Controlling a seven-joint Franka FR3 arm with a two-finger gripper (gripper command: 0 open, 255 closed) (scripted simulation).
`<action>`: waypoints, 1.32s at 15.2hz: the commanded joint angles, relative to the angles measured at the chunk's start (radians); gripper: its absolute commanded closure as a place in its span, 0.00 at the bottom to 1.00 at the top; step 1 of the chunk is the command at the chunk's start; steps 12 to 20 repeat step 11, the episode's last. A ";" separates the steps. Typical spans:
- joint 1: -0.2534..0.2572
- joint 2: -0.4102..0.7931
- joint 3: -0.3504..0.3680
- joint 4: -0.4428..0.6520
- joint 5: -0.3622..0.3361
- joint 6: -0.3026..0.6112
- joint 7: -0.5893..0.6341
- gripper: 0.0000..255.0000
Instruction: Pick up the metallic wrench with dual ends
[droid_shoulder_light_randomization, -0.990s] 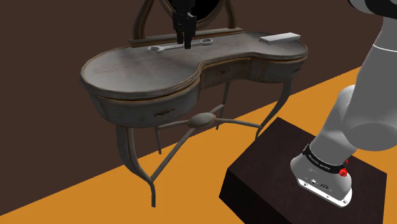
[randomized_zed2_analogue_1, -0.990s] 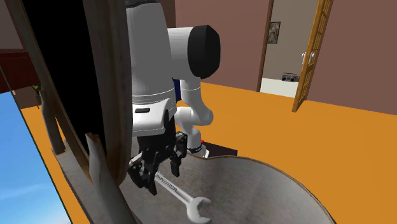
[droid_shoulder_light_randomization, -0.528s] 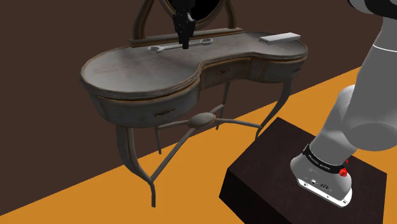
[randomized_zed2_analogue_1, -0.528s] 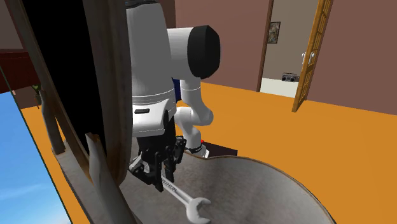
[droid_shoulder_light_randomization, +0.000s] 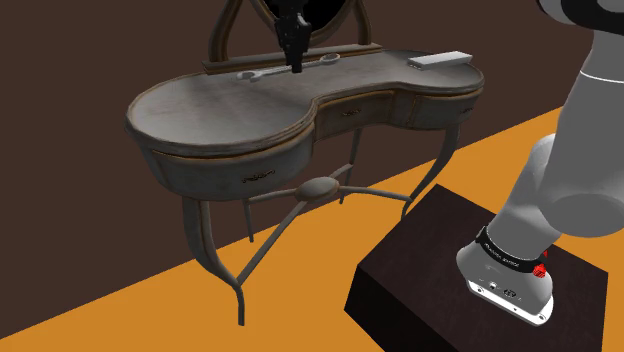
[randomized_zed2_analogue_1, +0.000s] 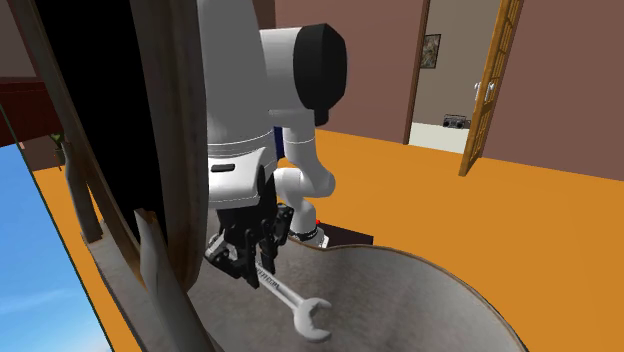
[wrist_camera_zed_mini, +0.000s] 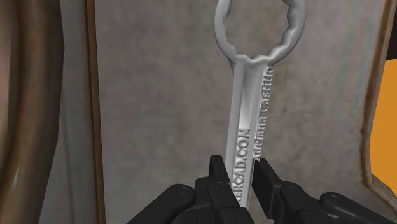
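A grey metal wrench (wrist_camera_zed_mini: 251, 121), ring end away from the hand and lettering along its shaft, is clasped between my two black fingers (wrist_camera_zed_mini: 217, 173). My gripper (wrist_camera_zed_mini: 240, 175) is shut on the shaft. In the shoulder view the gripper (droid_shoulder_light_randomization: 294, 66) points down at the back of the vanity table (droid_shoulder_light_randomization: 200, 105), holding the wrench (droid_shoulder_light_randomization: 258, 72) about mid-length, just in front of the mirror base. The second exterior view has the gripper (randomized_zed2_analogue_1: 254, 268) beside the mirror frame, with the wrench's open-jawed end (randomized_zed2_analogue_1: 311, 317) sticking out a little above the tabletop.
A flat grey box (droid_shoulder_light_randomization: 438, 60) lies at the table's far right in the shoulder view. The mirror frame (randomized_zed2_analogue_1: 165, 200) stands close beside the hand. The dark stand (droid_shoulder_light_randomization: 440, 270) sits on the orange floor. An open door (randomized_zed2_analogue_1: 495, 80) shows far off.
The fingers, apart around the wrench a second ago, have shut on its shaft. The hand has risen slightly and the wrench has come up off the tabletop with it.
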 joint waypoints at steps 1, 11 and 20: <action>0.001 -0.001 0.000 0.047 -0.001 0.016 0.002 1.00; 0.005 0.070 0.002 0.264 -0.006 -0.130 0.009 1.00; 0.005 0.070 0.002 0.264 -0.006 -0.130 0.009 1.00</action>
